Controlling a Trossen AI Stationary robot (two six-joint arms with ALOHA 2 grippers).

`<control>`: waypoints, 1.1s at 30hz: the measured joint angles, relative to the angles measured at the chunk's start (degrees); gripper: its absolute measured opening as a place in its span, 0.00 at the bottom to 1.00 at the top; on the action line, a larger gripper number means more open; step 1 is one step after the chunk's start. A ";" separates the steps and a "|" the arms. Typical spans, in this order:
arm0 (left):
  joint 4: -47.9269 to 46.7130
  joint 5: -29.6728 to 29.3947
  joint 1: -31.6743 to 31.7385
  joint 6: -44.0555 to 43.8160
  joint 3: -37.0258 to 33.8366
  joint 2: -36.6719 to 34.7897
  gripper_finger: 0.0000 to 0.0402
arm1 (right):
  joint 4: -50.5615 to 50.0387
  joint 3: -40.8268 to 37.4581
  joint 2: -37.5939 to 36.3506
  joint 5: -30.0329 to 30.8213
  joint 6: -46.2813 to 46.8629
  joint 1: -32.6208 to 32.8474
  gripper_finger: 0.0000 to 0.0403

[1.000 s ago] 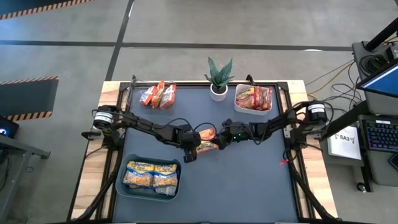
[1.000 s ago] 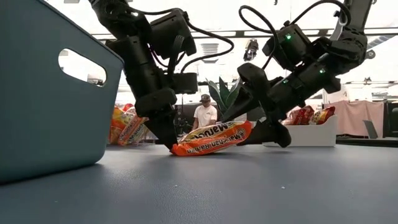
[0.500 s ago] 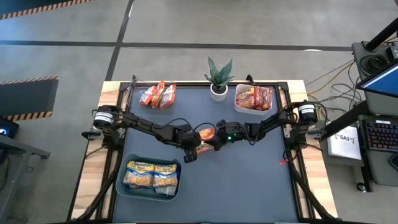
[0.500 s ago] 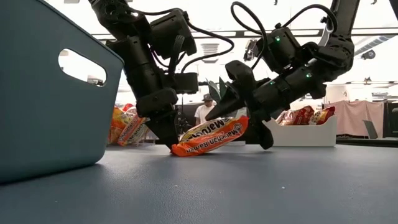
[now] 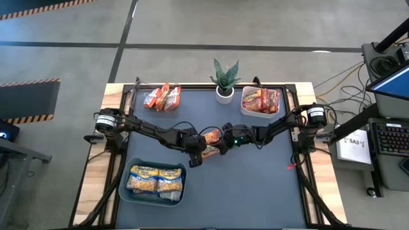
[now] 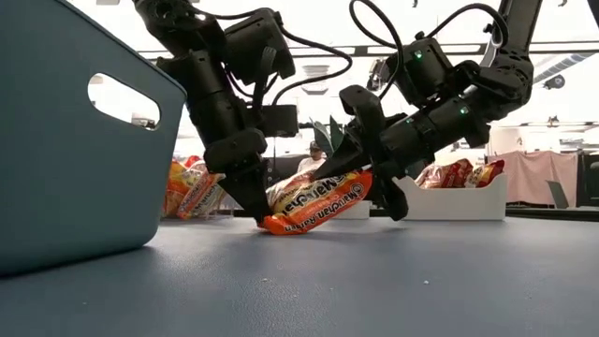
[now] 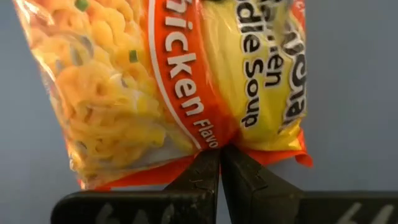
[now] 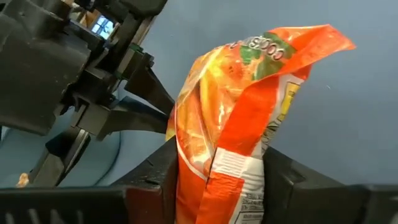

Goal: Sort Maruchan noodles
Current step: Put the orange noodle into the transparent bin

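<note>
The left gripper (image 7: 219, 163) is pressed together on the sealed edge of an orange chicken-flavour packet (image 7: 180, 81), so only the thin plastic seam sits between its fingertips. In the low view this end of the orange packet (image 6: 314, 201) rests low, touching the mat, and the other end rises toward the right gripper (image 6: 370, 183). The right gripper's fingers (image 8: 158, 177) stand on both sides of the packet's other end; the wrapper fills the gap between them and looks touched on both sides, but I cannot tell if they already press it firmly. In my judgement both arms hold the same packet so that it passes from the left one to the right one.

I place the rest from the potted plant (image 5: 225, 80), at the far edge of the mat. The shared packet (image 5: 211, 142) is in front of the plant, near the middle of the mat. Just to the right of the plant stands a white bin (image 5: 260, 102) with red packets. Left of it, near the far left corner, some orange packets (image 5: 162, 97) stand in a clear bin. Well in front and left of the plant, a blue bin (image 5: 153, 182) holds yellow-and-blue packets. The sorting seems to be by colour, with the orange ones in the clear bin at the far left.
</note>
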 joint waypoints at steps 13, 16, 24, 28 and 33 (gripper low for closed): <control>-2.58 -0.74 -0.78 8.09 0.00 -11.25 0.00 | -0.78 0.04 -1.73 0.14 -13.35 0.70 0.33; -0.49 -0.67 -0.78 9.47 -0.56 -13.82 0.01 | -0.68 0.06 -1.95 0.97 -19.10 2.10 0.33; 1.77 -0.54 -0.69 10.52 -2.75 -17.39 0.19 | -0.87 0.26 -2.35 4.81 -28.36 5.78 0.33; 3.51 -0.48 -0.69 10.44 -2.95 -17.23 0.35 | -1.07 0.26 -2.35 5.96 -34.41 7.93 0.33; 6.77 1.56 -0.69 10.69 -3.21 -14.66 0.53 | -1.27 0.26 -2.33 11.53 -40.79 10.85 0.33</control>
